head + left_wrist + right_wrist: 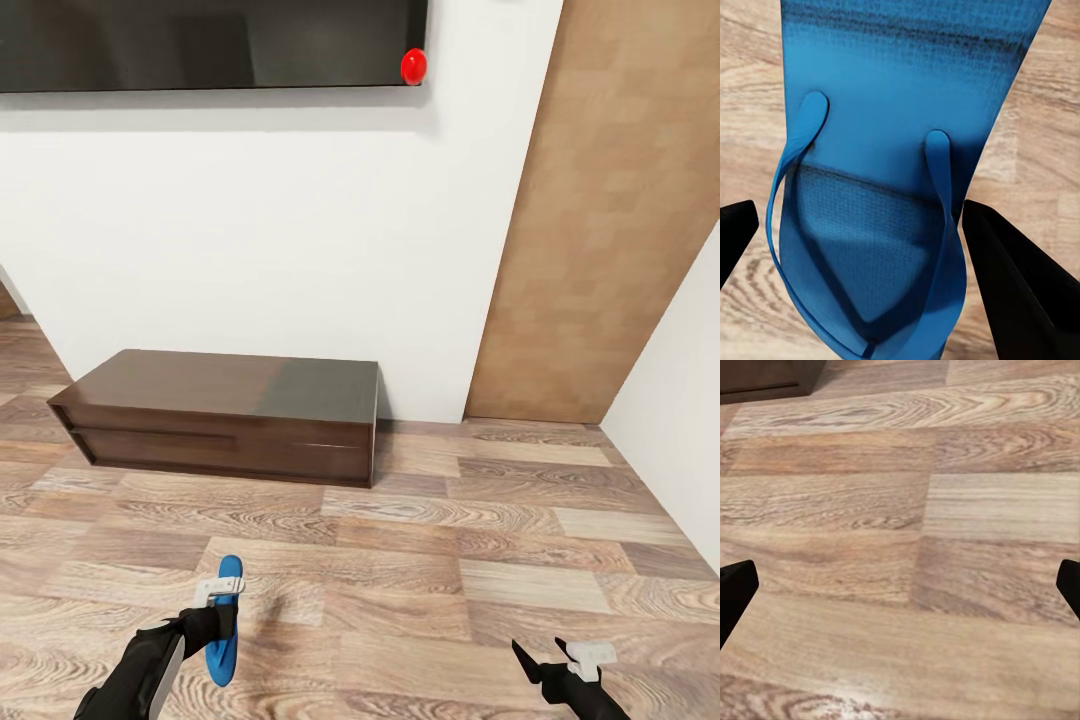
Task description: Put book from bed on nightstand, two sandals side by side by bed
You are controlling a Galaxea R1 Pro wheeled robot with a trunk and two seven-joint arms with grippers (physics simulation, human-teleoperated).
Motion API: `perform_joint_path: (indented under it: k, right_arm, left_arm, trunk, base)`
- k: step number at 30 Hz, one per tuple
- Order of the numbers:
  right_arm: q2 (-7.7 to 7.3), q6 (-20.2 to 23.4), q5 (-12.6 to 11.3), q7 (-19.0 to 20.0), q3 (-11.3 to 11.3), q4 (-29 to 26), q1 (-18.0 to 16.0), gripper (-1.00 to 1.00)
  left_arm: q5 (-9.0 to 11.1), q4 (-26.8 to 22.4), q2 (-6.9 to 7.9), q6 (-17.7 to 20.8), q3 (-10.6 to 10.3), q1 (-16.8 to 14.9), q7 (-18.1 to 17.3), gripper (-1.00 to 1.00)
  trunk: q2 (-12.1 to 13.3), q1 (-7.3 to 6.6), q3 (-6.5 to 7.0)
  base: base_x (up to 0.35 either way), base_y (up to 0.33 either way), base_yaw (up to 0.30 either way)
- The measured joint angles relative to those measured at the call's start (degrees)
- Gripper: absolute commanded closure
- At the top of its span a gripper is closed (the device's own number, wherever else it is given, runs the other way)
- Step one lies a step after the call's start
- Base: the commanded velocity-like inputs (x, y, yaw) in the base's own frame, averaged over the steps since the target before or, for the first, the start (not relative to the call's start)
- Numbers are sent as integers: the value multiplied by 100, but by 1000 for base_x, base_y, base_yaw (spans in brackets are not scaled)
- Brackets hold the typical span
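Note:
My left gripper [225, 615] is shut on a bright blue sandal [225, 645] and holds it above the wood floor at the lower left of the head view. In the left wrist view the sandal [900, 112] lies strap side up between the black fingers [1009, 270] of the left gripper [862, 255]. Low at the right, my right gripper [555, 655] is open over bare floor, and in its wrist view the right gripper [900, 592] has nothing between its wide-apart fingers. The book, the bed and the nightstand are out of view.
A long dark brown TV bench [225, 415] stands against the white wall ahead, under a black TV [200, 40] with a red blob [413, 66] at its corner. A wood-panelled recess [600, 220] and a white wall [680, 400] close the right side. Plank floor [450, 580] lies between.

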Motion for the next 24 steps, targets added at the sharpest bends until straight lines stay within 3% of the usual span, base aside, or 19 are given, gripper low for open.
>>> perform_joint_path:
  k: [8,24]
  right_arm:
    - [0,0,1,1,8,0,0,-100]
    - [0,0,0,1,7,5,0,-100]
  left_arm:
    - [0,0,0,0,0,0,0,100]
    - [4,-1,0,0,0,0,0,100]
  trunk:
    - [0,0,0]
    - [21,-42,354]
  base:
    - [0,0,0]
    - [0,0,0]
